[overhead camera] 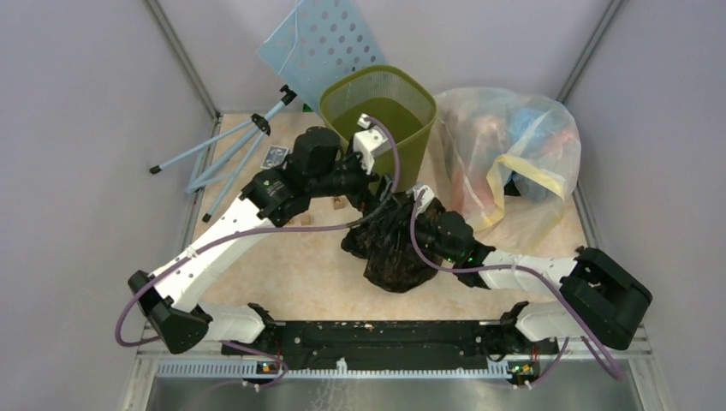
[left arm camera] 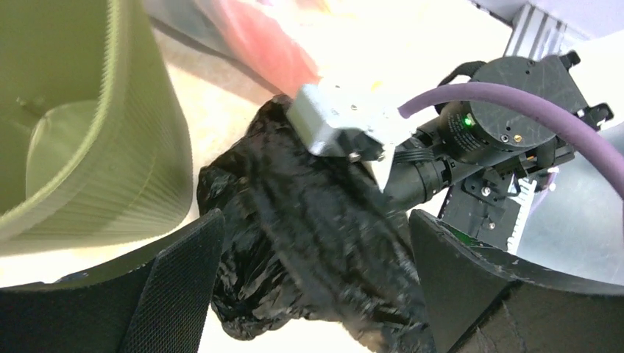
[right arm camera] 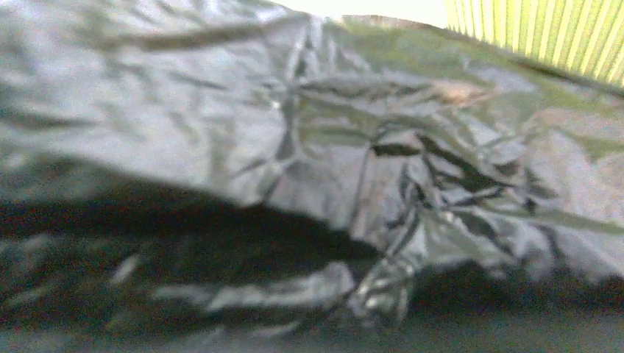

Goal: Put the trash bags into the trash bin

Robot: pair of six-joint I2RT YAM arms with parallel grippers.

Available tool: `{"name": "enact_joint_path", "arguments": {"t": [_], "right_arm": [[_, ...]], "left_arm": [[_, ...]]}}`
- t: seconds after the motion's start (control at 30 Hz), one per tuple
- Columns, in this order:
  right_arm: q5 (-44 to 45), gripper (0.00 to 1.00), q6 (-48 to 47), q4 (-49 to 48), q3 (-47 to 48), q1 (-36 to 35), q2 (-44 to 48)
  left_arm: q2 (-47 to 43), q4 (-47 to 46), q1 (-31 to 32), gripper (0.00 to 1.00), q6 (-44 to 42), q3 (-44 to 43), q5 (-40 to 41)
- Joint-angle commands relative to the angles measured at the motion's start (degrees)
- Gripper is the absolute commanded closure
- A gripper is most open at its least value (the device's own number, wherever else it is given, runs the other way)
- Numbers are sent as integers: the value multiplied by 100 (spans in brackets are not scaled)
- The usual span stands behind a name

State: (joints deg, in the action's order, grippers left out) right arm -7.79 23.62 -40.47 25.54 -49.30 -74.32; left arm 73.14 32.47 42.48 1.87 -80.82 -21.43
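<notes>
The black crinkled trash bag point(overhead camera: 389, 248) hangs bunched at mid-table, in front of the olive-green trash bin point(overhead camera: 378, 110). In the left wrist view my left gripper point(left arm camera: 316, 220) is open wide, with the trash bag point(left arm camera: 309, 257) between its fingers point(left arm camera: 176, 287) but not pinched. My right gripper point(overhead camera: 411, 223) is buried in the bag's top and carries it. The trash bag point(right arm camera: 294, 147) fills the right wrist view and hides that gripper's fingers. The bin point(left arm camera: 88, 147) stands upright behind the bag, and its ribbed wall point(right arm camera: 537, 29) shows at the top right of the right wrist view.
A clear bag of colourful rubbish point(overhead camera: 509, 158) with yellow ties sits right of the bin. A pale blue perforated board point(overhead camera: 321, 43) leans at the back wall. A small blue tripod point(overhead camera: 227, 150) lies at the left. The right arm's wrist point(left arm camera: 508, 118) is close beside my left fingers.
</notes>
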Motion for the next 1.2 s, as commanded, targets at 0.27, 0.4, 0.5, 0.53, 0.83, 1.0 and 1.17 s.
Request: {"name": "enact_joint_path", "arguments": {"t": [0.27,0.4,0.5,0.53,0.83,1.0,1.17], "right_arm": [[-142,82,-3,219,585,-43,358],[-170,82,2,207,567,-44,349],[-177,82,17,168,544,-41,341],[-166,82,30,161,534,-44,332],[124,84,159,181,374,-36,396],[119,84,183,195,379,-27,356],[90,84,205,190,375,-27,298]], "left_arm": [[734,480,903,8,-721,-777,831],[933,765,902,16,-639,-972,1344],[939,750,894,28,-497,-1001,1610],[922,711,886,32,-449,-991,1625],[822,902,824,55,-277,-985,1440],[824,1051,787,48,-198,-998,1492],[577,885,717,30,78,-897,1326]]}}
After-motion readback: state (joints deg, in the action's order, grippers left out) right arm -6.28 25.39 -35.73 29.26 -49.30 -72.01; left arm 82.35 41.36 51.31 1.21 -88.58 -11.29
